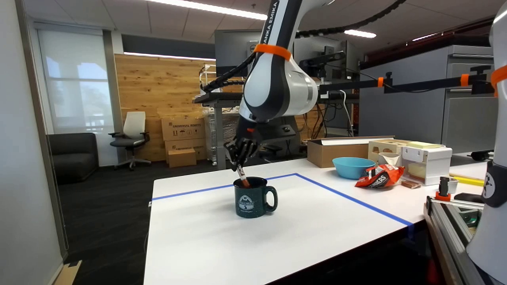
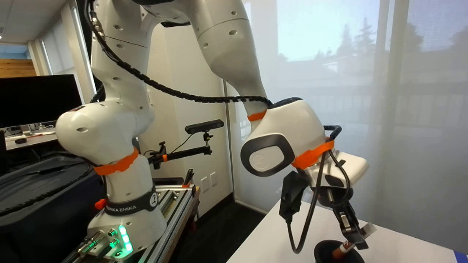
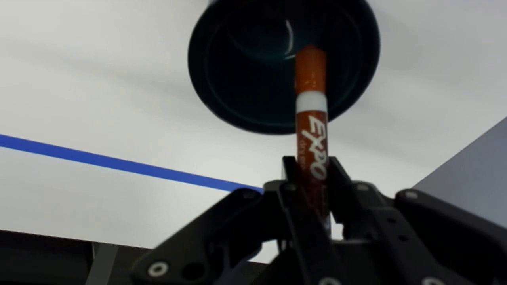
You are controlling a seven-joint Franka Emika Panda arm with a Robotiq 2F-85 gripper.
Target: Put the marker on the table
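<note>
The marker (image 3: pixel 311 130) is orange-brown with a white band and an EXPO label. My gripper (image 3: pixel 312 164) is shut on its rear part. The marker is tilted, its orange capped end reaching inside the mouth of the dark green mug (image 3: pixel 253 95). In an exterior view the mug (image 1: pixel 248 202) stands upright on the white table (image 1: pixel 198 245), with the gripper (image 1: pixel 239 163) just above its rim and the marker (image 1: pixel 243 178) slanting down into it. The marker (image 2: pixel 344 248) also shows between the fingers and the mug in an exterior view. Whether its tip touches the mug inside cannot be told.
Blue tape (image 1: pixel 348 195) runs across the table. A blue bowl (image 1: pixel 352 168), an orange-red snack bag (image 1: pixel 381 176), a cardboard box (image 1: pixel 336 152) and a white box (image 1: pixel 427 164) stand at the table's side. The mug's handle (image 1: pixel 272 199) points toward that side.
</note>
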